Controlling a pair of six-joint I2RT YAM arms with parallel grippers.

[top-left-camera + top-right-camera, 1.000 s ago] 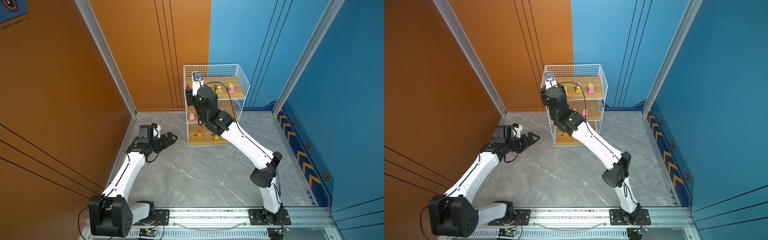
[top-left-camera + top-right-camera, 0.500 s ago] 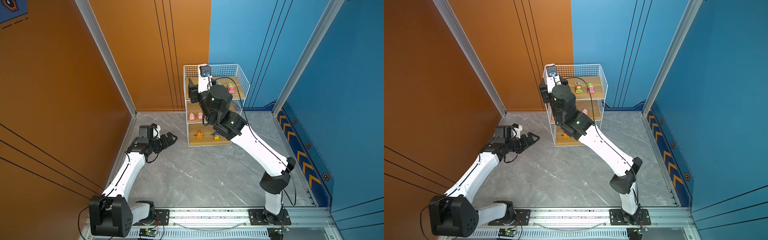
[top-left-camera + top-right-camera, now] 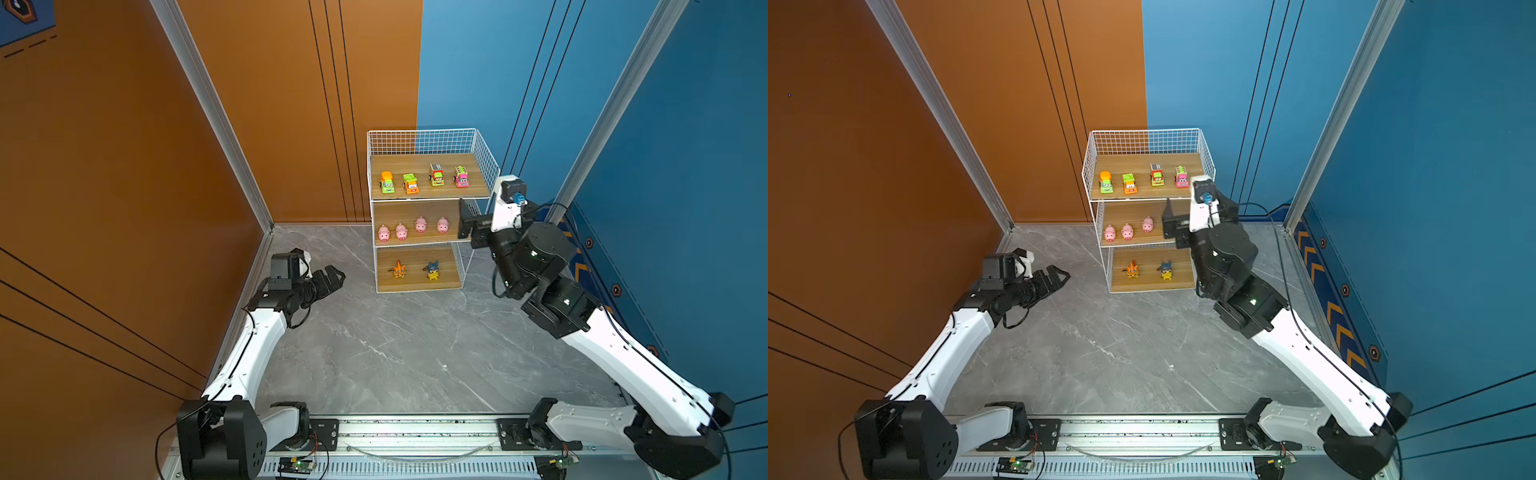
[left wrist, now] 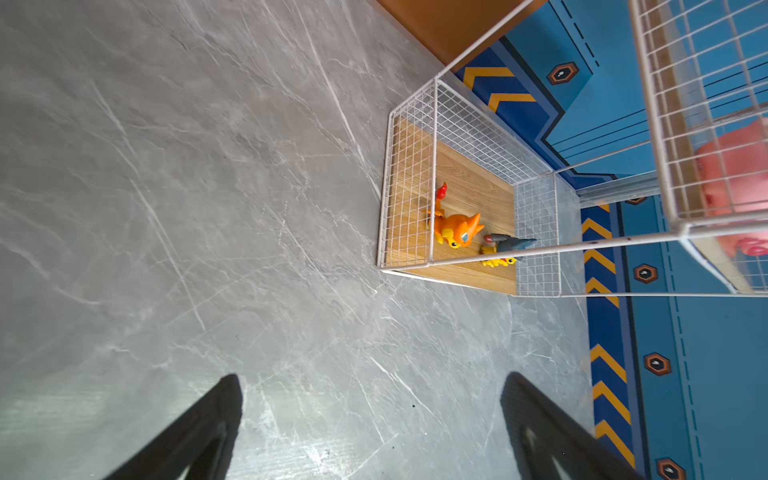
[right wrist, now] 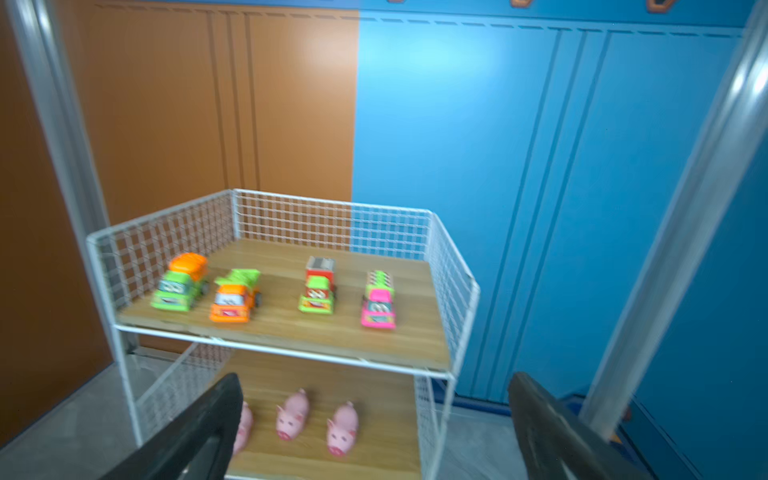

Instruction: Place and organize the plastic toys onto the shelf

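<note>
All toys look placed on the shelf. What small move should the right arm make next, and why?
Probably draw the right gripper back from the shelf. It is open and empty, the four cars line its top tier, the four pigs its middle tier, and no toy shows on the floor.

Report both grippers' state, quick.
Left gripper: open, holding nothing.
Right gripper: open, holding nothing.

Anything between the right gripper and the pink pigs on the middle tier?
Nothing visible does. In the right wrist view the pink pigs sit on the middle board behind the open front of the shelf, with only air between them and the open right gripper.
</note>
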